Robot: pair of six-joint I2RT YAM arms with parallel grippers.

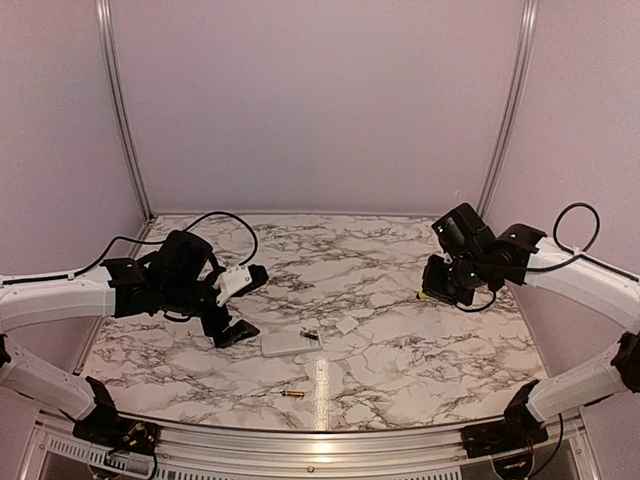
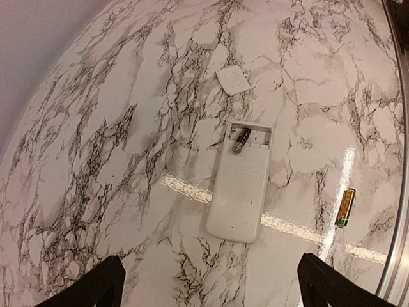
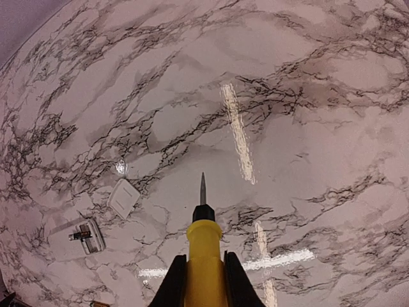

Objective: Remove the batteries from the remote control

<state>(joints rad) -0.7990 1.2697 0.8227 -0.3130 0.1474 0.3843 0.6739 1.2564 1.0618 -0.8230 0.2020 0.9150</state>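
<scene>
Cover [image 2: 232, 80] off; one battery [image 2: 345, 207] out, lying loose; other battery [image 2: 241, 140] left in remote [image 2: 241, 192]. Left gripper [image 2: 211, 281] spread, empty; right gripper [image 3: 203, 281] clamped on screwdriver [image 3: 204, 249].

Glossy marble-look table [image 1: 400, 350], smooth wht plastic remote control [image 2: 239, 192], shiny gold battery [image 2: 346, 208]

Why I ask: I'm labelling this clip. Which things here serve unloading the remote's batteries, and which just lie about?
Job: remote control; dark battery in its recess; gold battery already out; screwdriver, held in the right gripper.
Lying about: white cover piece.
</scene>
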